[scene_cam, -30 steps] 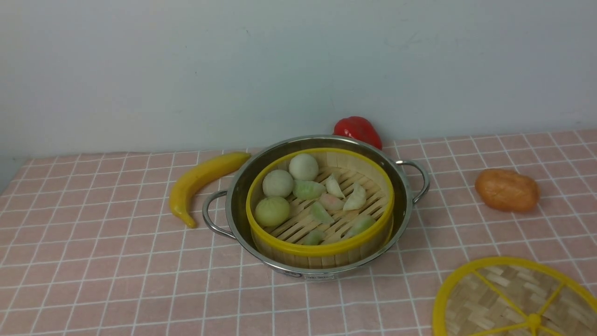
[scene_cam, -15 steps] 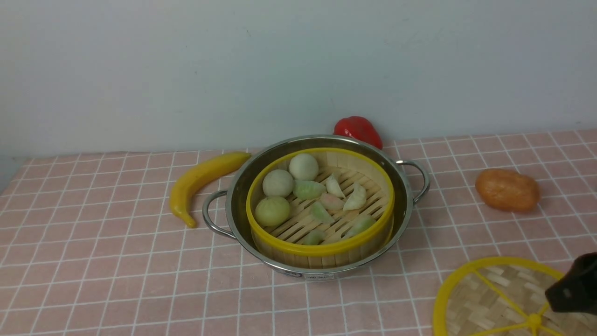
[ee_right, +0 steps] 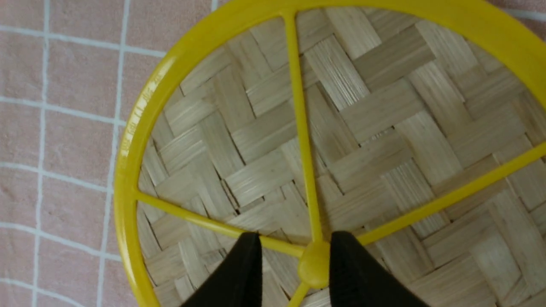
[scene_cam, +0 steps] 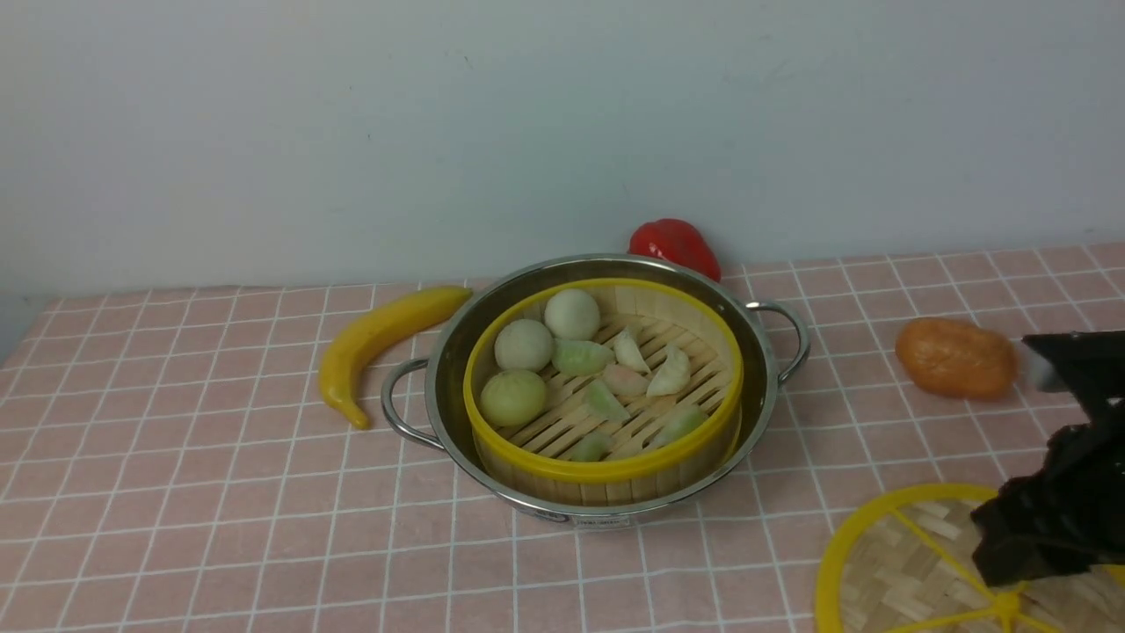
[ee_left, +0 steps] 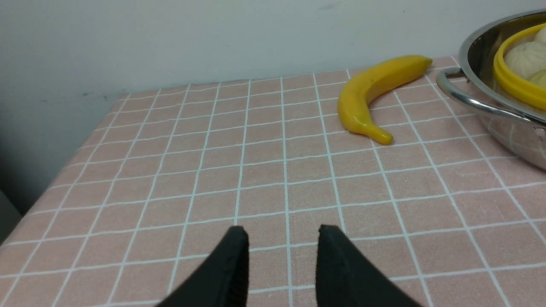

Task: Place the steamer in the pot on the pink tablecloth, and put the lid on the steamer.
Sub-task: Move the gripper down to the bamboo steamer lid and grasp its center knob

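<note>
Pale grey wall at the back; a pink tablecloth with a thin white grid [scene_cam: 176, 492] covers the whole work surface.

Count: one wide shiny steel pot with two wire loop handles [scene_cam: 763, 369]; one round bamboo steamer basket with yellow rims [scene_cam: 606, 469]; one flat woven-bamboo lid with yellow rim and spokes [scene_cam: 888, 571]; one yellow banana [scene_cam: 378, 338]; one red pepper [scene_cam: 675, 244]; one orange potato-shaped lump [scene_cam: 954, 356]. The steamer holds three round buns and seven small folded dumplings, by my count.

Steamer sits inside the pot at mid-table, uncovered. Lid lies flat on the cloth at the near right, partly cut off by the front view's edge, well apart from the pot.

Right gripper [ee_right: 294, 243] is directly over the lid, jaws apart, its two black fingers on either side of the small yellow hub [ee_right: 313, 264]. Whether they touch the weave cannot be told; nothing is gripped.

Left gripper [ee_left: 281, 232] hangs over bare cloth on the left, jaws apart and holding nothing, well short of the banana and pot.

Room: a strip of bare cloth lies between pot and lid. The pepper sits just behind the pot by the wall, and the banana lies just beside the left handle. The cloth's left edge drops away in the left wrist view.
</note>
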Controlling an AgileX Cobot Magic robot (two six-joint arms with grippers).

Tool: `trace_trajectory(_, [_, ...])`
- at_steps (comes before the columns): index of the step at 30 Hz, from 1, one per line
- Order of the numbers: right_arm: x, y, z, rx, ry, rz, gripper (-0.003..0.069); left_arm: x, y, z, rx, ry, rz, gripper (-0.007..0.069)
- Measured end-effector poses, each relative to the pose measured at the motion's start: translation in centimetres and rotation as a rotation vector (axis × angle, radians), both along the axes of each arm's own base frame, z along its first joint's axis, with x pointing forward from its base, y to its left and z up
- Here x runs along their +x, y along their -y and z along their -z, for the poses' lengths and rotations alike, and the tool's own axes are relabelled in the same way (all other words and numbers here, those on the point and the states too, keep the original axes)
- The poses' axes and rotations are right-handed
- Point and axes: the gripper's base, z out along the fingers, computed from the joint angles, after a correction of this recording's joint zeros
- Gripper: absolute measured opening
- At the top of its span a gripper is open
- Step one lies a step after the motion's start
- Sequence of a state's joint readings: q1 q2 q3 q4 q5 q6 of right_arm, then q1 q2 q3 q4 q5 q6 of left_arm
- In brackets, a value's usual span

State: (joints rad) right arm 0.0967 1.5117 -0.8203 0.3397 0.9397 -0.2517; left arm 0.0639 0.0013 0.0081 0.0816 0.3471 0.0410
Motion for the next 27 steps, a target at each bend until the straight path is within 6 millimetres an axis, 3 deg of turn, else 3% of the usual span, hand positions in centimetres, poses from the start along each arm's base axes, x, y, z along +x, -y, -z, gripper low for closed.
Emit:
trace_trajectory(8, [-0.5, -2.0, 0.5, -0.190, 0.004, -0.081, 0.0243, 0.0, 0.0, 0.0, 0.000, 0.000, 0.000, 0.0233])
trace_trajectory(17, [0.2, -2.1, 2.4, -0.238, -0.048, -0.089, 0.0237, 0.0, 0.0, 0.0, 0.000, 0.000, 0.000, 0.0243])
trace_trajectory(21, [0.3, -2.2, 2.3, -0.231, -0.043, -0.073, 0.0143, 0.0, 0.0, 0.0, 0.000, 0.000, 0.000, 0.0243])
trace_trajectory(27, [-0.6, -1.7, 0.9, -0.255, -0.049, -0.053, 0.0146, 0.0, 0.0, 0.0, 0.000, 0.000, 0.000, 0.0243])
